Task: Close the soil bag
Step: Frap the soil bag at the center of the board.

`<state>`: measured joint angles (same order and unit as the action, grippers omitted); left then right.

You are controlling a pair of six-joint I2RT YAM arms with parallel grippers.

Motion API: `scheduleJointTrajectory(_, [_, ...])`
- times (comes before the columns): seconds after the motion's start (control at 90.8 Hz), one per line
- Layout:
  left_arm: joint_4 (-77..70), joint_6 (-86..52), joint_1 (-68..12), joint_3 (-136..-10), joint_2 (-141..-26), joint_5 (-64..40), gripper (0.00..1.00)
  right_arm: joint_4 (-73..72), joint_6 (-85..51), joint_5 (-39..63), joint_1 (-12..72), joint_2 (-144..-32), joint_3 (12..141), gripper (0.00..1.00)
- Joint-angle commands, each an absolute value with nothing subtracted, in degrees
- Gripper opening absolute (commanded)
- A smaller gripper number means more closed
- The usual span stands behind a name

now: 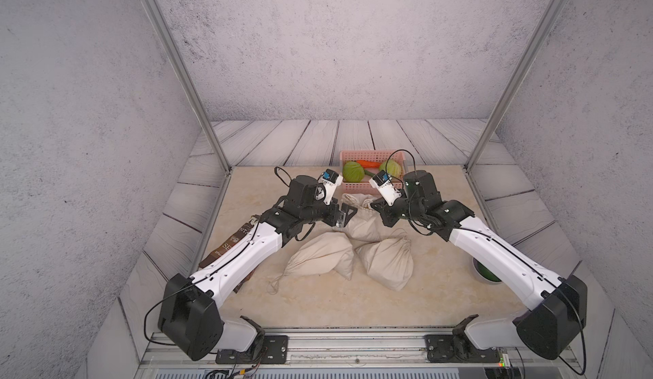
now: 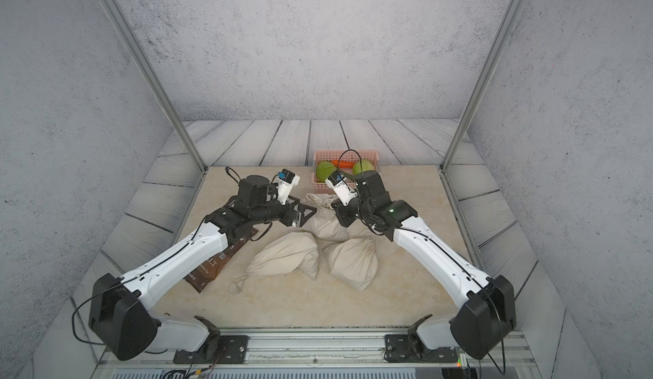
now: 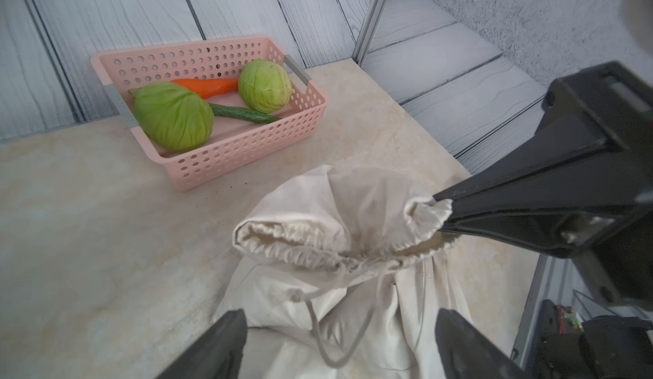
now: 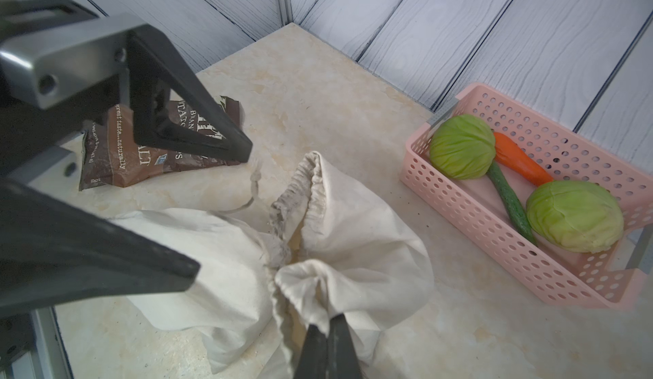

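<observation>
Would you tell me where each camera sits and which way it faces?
Top views: high above the robot's base, looking down and forward over the table; both arms show whole.
Left wrist: on the left arm, looking past the open left gripper at the soil bag; the right gripper pinches its rim.
Right wrist: on the right arm, looking along its shut jaws at the bag.
Both wrist views share the bag and pink basket.
</observation>
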<state>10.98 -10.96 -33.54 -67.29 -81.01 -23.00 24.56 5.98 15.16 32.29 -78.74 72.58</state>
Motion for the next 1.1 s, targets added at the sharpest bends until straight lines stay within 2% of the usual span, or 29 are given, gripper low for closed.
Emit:
scheduleJointTrajectory(0.0, [11.9, -7.9, -34.1, -70.0, -83.3, -23.7, 0.83, 23.9, 5.3, 16.8, 32.3, -77.4, 72.1, 0.00])
scheduleJointTrajectory(0.099, [12.3, -7.6, -34.2, -70.7, -84.6, -25.1, 0.73, 23.7, 5.2, 16.6, 32.2, -77.3, 71.8, 0.00])
scheduleJointTrajectory(0.176, [12.0, -7.6, -34.3, -70.7, -84.9, -25.9, 0.59, 23.4, 5.2, 16.2, 32.3, -77.1, 71.6, 0.00])
scheduleJointTrajectory(0.363, [12.9, -7.0, -34.5, -69.5, -81.7, -24.5, 0.09, 23.5, 5.3, 13.2, 32.3, -77.3, 71.3, 0.00])
scheduleJointTrajectory(0.407, [13.9, -6.8, -34.5, -68.9, -80.1, -22.9, 0.00, 23.3, 4.9, 11.1, 32.3, -77.4, 71.1, 0.00])
scheduleJointTrajectory(0.55, [16.9, -6.8, -34.3, -67.8, -74.5, -16.7, 0.00, 21.7, 4.5, 4.2, 32.2, -77.8, 69.5, 0.00])
scheduleJointTrajectory(0.771, [23.9, -6.1, -33.8, -72.5, -68.9, -12.6, 0.00, 17.6, 3.8, -0.5, 32.2, -78.2, 67.1, 0.00])
scheduleJointTrajectory(0.87, [26.5, -5.9, -33.8, -76.1, -69.1, -12.4, 0.00, 16.4, 3.5, -0.4, 32.2, -77.6, 67.1, 0.12])
scheduleJointTrajectory(0.958, [28.2, -6.0, -33.8, -79.0, -70.7, -13.3, 0.00, 15.3, 3.6, 2.7, 32.3, -75.3, 67.3, 0.33])
scheduleJointTrajectory(1.09, [30.3, -6.6, -33.8, -82.7, -73.0, -13.7, 0.00, 11.9, 4.3, 10.8, 32.3, -70.3, 66.3, 0.53])
